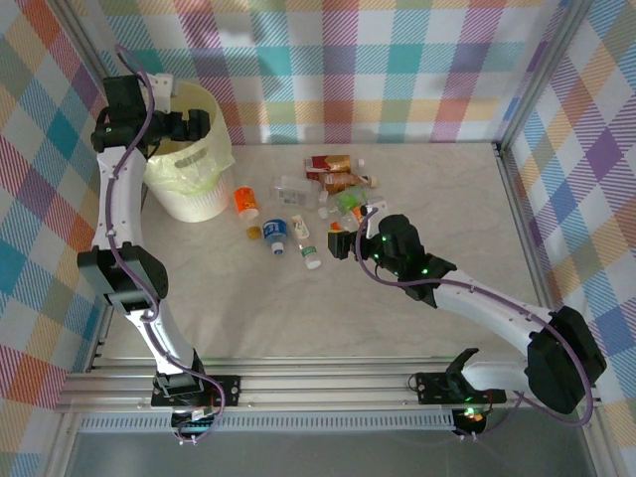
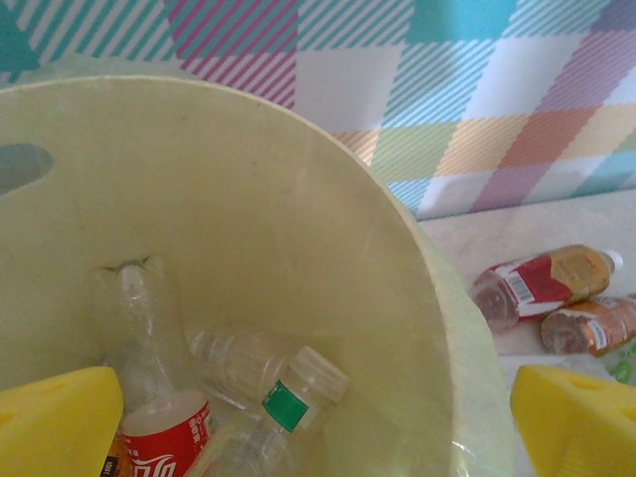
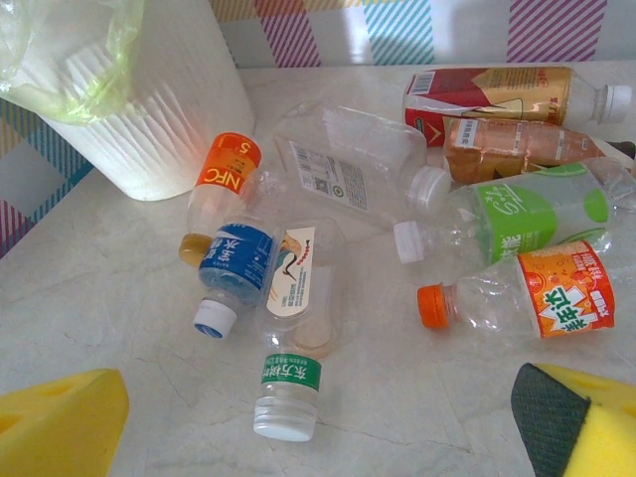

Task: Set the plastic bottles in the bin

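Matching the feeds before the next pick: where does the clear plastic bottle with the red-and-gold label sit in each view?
Top external: the clear plastic bottle with the red-and-gold label lies at the bottle cluster's far edge.
Left wrist: the bottle lies at the right, on the table.
Right wrist: the bottle lies top right, cap pointing right.
Shared landmark: the large round pale-yellow plastic bin, left of it everywhere.

We read "NFC" and a "5" on the orange-labelled bottle [image 3: 227,169], ahead and left of the right gripper [image 3: 318,435]. Chinese characters mark the blue-labelled bottle [image 3: 236,260], the green-banded bottle [image 3: 290,376] just ahead, and the orange-capped bottle [image 3: 556,298] to its right. A small printed code sits on the clear bottle [image 3: 348,164] farther ahead.
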